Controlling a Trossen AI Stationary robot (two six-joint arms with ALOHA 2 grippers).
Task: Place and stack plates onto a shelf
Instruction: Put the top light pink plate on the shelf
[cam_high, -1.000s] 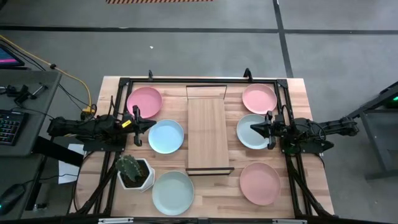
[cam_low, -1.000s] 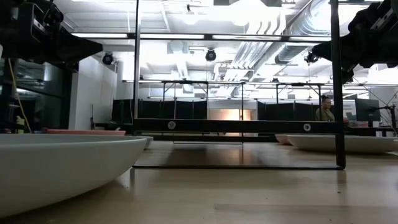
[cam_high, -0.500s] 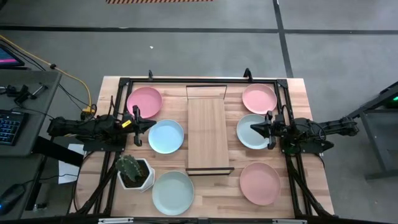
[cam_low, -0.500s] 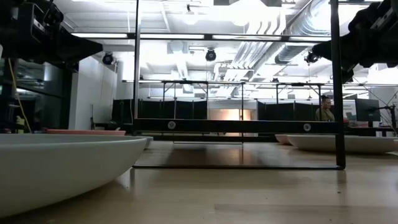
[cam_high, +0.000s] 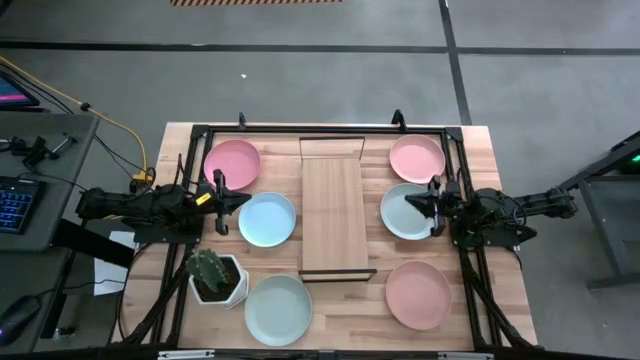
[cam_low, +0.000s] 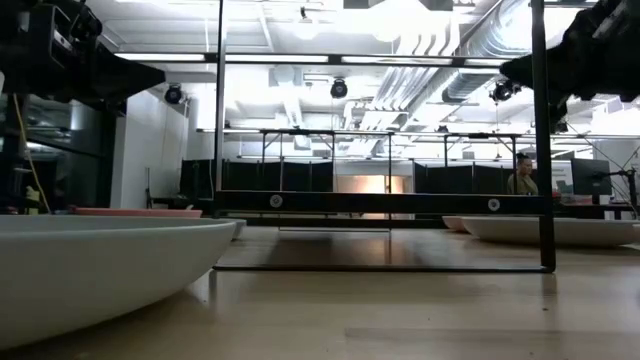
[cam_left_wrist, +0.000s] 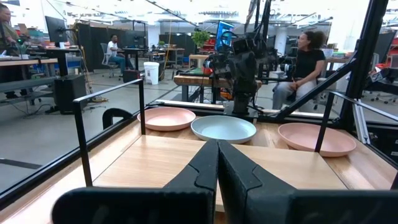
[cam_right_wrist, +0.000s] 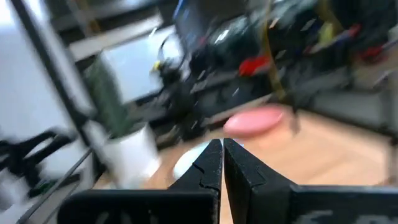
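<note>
Six plates lie flat on the table. Left of the shelf (cam_high: 332, 212) are a pink plate (cam_high: 232, 164), a light blue plate (cam_high: 267, 219) and a mint plate (cam_high: 278, 309). Right of it are a pink plate (cam_high: 417, 158), a mint plate (cam_high: 398, 218) and a pink plate (cam_high: 418, 294). The shelf's board is bare. My left gripper (cam_high: 246, 200), shut, hovers over the blue plate's far-left rim. My right gripper (cam_high: 408, 202), shut, hovers above the right mint plate. The wrist views show the shut fingers of the left gripper (cam_left_wrist: 217, 149) and the right gripper (cam_right_wrist: 222, 149).
A white hexagonal cactus pot (cam_high: 215, 275) stands at the near left, left of the near mint plate. A black metal frame (cam_high: 455, 150) borders the table. People sit at desks (cam_left_wrist: 305, 62) in the room beyond.
My right gripper has shifted slightly up and toward the table's far edge, and it has turned a little. The plates and my left arm have stayed where they were.
</note>
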